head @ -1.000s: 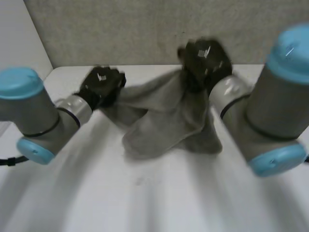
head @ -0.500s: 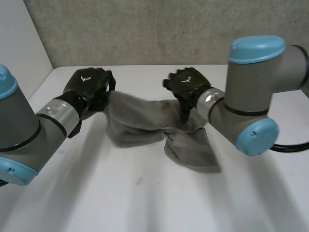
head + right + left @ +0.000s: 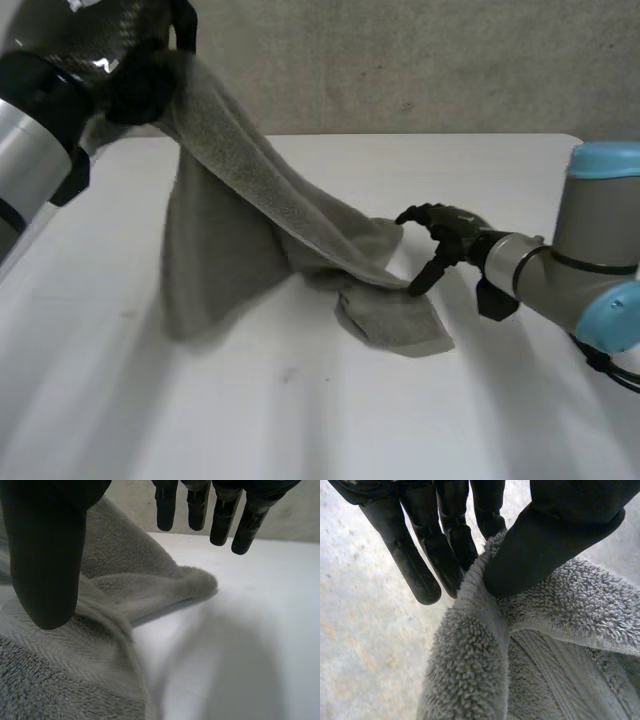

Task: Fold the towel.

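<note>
A grey towel (image 3: pixel 232 205) hangs in the head view from my left hand (image 3: pixel 128 62), which is raised high at the left. Its lower end lies crumpled on the white table (image 3: pixel 300 420). In the left wrist view my left hand's thumb (image 3: pixel 555 540) pinches a bunched edge of the towel (image 3: pixel 545 645) against the fingers. My right hand (image 3: pixel 447 228) sits low over the table, just right of the towel's lying end, fingers spread and holding nothing. In the right wrist view its thumb (image 3: pixel 45 555) hovers over the towel (image 3: pixel 145 580) while its fingers (image 3: pixel 220 515) stand apart above bare table.
A grey wall (image 3: pixel 420 60) runs behind the table's far edge. The table's far right corner (image 3: pixel 575 137) lies behind my right arm (image 3: pixel 590 250). Bare tabletop (image 3: pixel 240 640) stretches in front of the towel and beside my right hand.
My left hand has risen up and to the left, pulling the towel with it. My right hand has let go of the towel, opened, and dropped to the table on the right.
</note>
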Available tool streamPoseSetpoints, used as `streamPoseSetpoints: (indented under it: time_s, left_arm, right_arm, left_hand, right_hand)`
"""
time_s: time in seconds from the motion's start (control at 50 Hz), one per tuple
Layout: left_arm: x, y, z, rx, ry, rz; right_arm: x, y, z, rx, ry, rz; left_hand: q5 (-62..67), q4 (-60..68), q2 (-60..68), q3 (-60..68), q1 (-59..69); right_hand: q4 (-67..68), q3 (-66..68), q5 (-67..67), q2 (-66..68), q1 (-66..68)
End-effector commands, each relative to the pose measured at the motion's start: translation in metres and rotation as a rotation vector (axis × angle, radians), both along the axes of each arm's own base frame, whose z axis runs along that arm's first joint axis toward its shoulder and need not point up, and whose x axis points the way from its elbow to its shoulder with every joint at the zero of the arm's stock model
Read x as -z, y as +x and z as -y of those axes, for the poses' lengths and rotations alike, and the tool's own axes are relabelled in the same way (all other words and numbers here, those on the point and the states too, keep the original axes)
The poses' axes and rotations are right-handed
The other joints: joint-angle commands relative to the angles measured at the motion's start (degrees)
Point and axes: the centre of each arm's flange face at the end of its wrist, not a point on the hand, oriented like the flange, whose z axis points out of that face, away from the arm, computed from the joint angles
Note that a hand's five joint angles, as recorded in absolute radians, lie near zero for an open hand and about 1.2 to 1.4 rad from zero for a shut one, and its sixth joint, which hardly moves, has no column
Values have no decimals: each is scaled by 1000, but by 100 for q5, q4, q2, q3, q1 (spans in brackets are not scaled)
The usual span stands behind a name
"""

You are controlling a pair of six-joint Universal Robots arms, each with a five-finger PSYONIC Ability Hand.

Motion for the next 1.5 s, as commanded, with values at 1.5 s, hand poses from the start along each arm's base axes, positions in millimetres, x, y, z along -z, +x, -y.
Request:
streamPoseSetpoints:
  time_s: [1.5]
  left_arm:
    - [244, 23, 99, -117, 422, 381]
  right_arm:
    - [7, -26, -15, -40, -321, -594]
  left_hand:
    - [1105, 1029, 1028, 1041, 1308]
  right_hand:
    - [6699, 6794, 6660, 6693, 6809]
